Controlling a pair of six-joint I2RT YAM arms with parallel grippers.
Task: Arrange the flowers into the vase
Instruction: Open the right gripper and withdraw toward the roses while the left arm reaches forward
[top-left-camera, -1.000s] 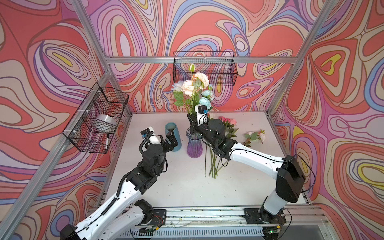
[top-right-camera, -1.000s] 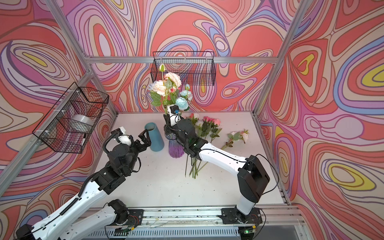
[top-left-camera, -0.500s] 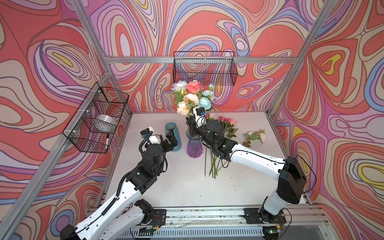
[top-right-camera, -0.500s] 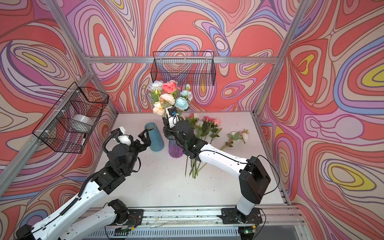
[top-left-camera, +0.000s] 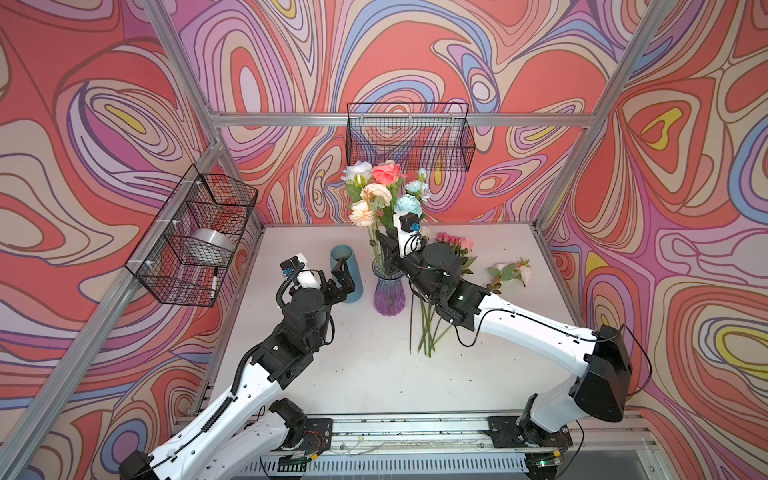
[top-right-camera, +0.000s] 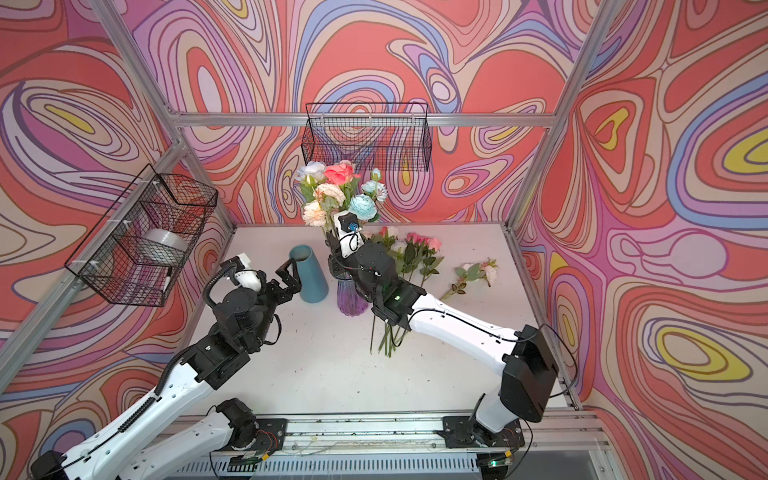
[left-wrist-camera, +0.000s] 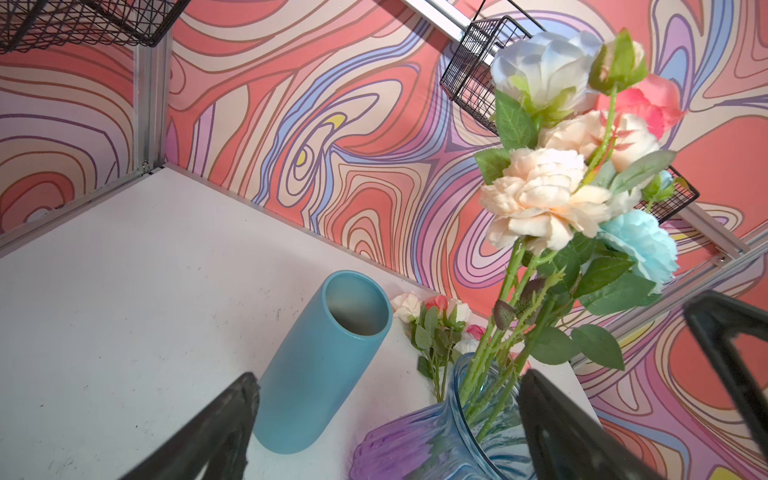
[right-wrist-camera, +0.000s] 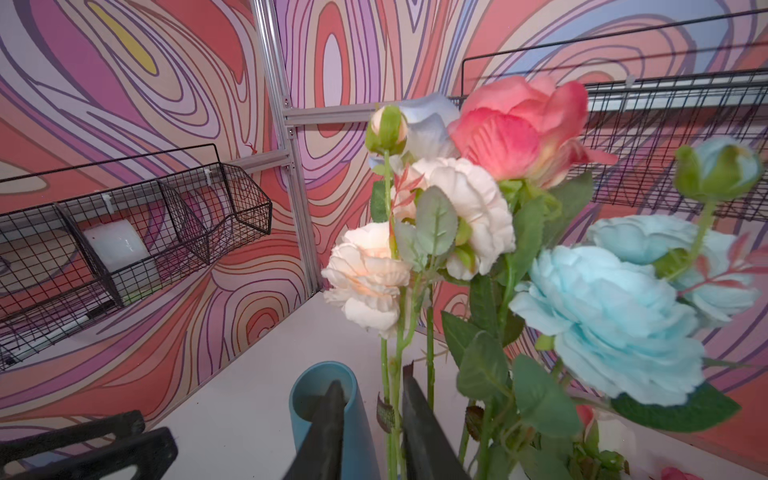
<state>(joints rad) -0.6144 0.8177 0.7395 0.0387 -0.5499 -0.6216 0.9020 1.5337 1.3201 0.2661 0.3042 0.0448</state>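
Left hand (top-left-camera: 341, 282) wide open beside blue vase (top-left-camera: 357, 287); right hand (right-wrist-camera: 371, 376) slightly parted around flower stem (right-wrist-camera: 398, 345) in purple vase (top-left-camera: 389, 297); loose flowers (top-left-camera: 455, 242) on counter (top-left-camera: 374, 374).

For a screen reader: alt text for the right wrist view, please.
The right gripper, jaws slightly apart, straddles a green stem of the flowers: coral, cream and light blue blooms fill the frame. Behind: a teal vase and a wall-hung wire basket.

flowers (top-left-camera: 380, 195) stand upright in the purple glass vase (top-left-camera: 389, 296); others (top-left-camera: 455, 242) (pink, white) lie flat beside it.
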